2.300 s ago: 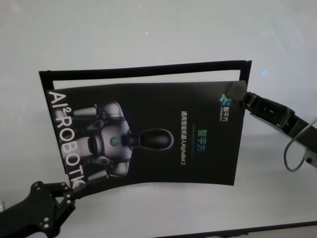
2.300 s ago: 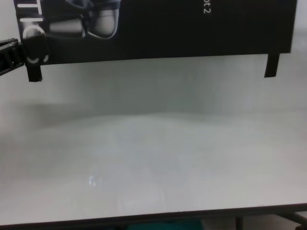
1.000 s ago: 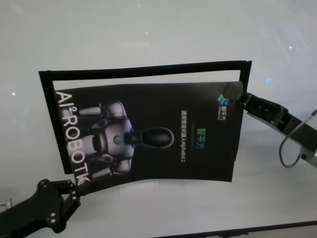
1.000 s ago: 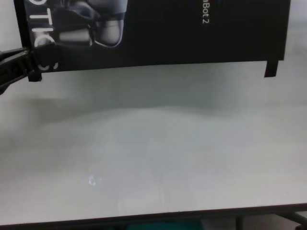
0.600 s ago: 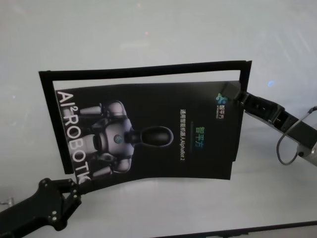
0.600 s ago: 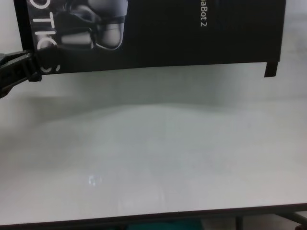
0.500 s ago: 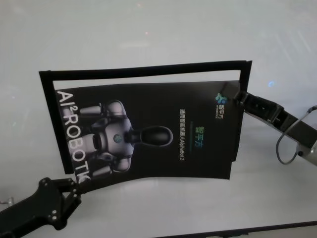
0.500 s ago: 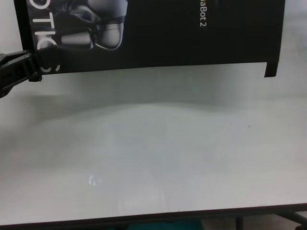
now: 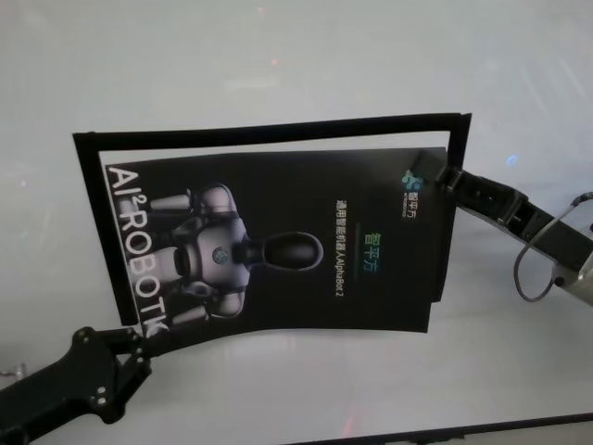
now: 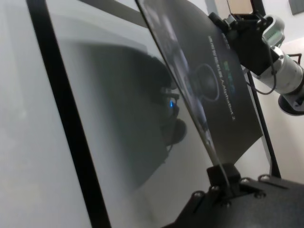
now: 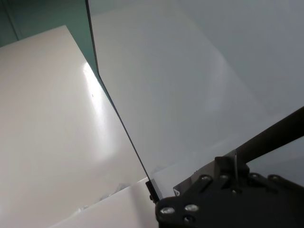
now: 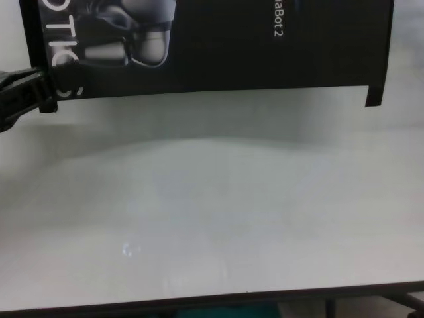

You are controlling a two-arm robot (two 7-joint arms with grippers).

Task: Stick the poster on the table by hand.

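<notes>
At the lower left of the head view I have the left gripper (image 9: 139,345) pinched shut on the near left corner of the poster (image 9: 278,250); my left wrist view shows the thin sheet edge running straight into the closed fingers. I hold it by the corners, I judge, so the sheet stays stretched and clear of the table (image 9: 296,56) until it can be laid flat without creases. The poster fills the middle of the frame, a thin, glossy black sheet with white lettering down its left side and a silver-grey robot figure; its near edge bows slightly, so it is limp, not stiff. Narrow black strips (image 9: 278,130) lie on the table along its far and side edges. At the middle right, the right gripper (image 9: 443,178) is closed on the far right corner. Below all this the table is smooth, glossy and pale, and the shadow under the poster suggests it hangs above the surface.
</notes>
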